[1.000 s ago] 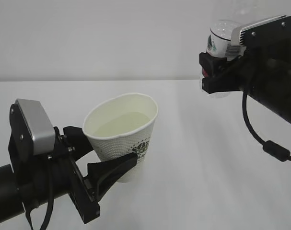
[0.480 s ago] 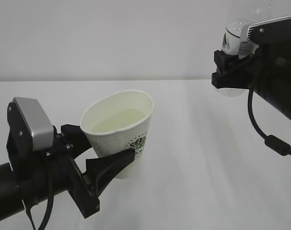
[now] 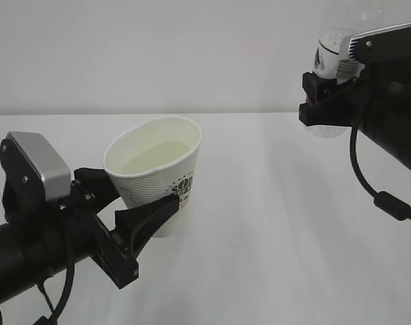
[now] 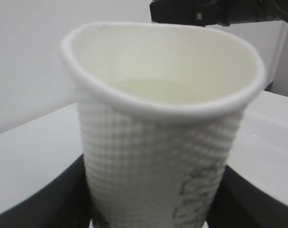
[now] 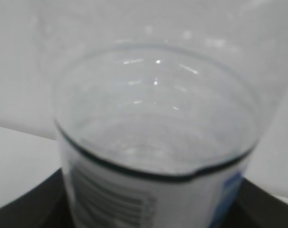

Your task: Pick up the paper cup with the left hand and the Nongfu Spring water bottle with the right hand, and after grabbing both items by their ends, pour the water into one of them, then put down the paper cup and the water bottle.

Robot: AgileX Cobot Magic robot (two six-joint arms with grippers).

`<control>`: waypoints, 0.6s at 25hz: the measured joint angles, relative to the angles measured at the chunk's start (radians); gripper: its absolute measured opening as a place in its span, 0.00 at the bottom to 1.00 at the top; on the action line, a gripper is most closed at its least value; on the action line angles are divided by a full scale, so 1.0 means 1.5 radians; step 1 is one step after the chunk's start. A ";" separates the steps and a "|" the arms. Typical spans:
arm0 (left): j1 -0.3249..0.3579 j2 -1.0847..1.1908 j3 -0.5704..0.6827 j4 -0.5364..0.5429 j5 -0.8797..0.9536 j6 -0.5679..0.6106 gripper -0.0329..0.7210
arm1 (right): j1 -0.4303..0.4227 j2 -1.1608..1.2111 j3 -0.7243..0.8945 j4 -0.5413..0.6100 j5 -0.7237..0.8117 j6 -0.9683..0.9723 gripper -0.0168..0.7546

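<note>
The white paper cup [image 3: 154, 177] with a green logo is clamped low on its sides by my left gripper [image 3: 139, 195], which is shut on it, above the table at the left. The cup leans slightly and holds water [image 3: 155, 155]. In the left wrist view the cup [image 4: 158, 156] fills the frame between the black fingers [image 4: 44, 206], water [image 4: 158, 90] showing inside. At the upper right my right gripper [image 3: 321, 101] is shut on the Nongfu Spring water bottle [image 3: 329, 55]. In the right wrist view the clear bottle [image 5: 153, 123] sits in my gripper [image 5: 153, 211].
A white table [image 3: 273, 223] runs under both arms, with a pale wall behind it. A black cable [image 3: 378, 196] hangs from the right arm. The right arm's dark gripper [image 4: 200, 12] shows above the cup's rim in the left wrist view.
My left gripper has carried the cup leftward. My right gripper moved the bottle slightly to the right early on, then held still.
</note>
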 joint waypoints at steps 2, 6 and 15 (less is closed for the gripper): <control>0.000 0.000 0.000 -0.015 0.000 0.002 0.67 | 0.000 0.000 0.000 0.000 0.005 0.000 0.64; 0.007 0.000 0.000 -0.033 0.000 0.004 0.67 | 0.000 0.000 0.000 0.000 0.006 0.000 0.64; 0.076 0.000 0.000 -0.037 0.000 0.006 0.67 | 0.000 0.000 0.000 0.000 0.006 0.000 0.64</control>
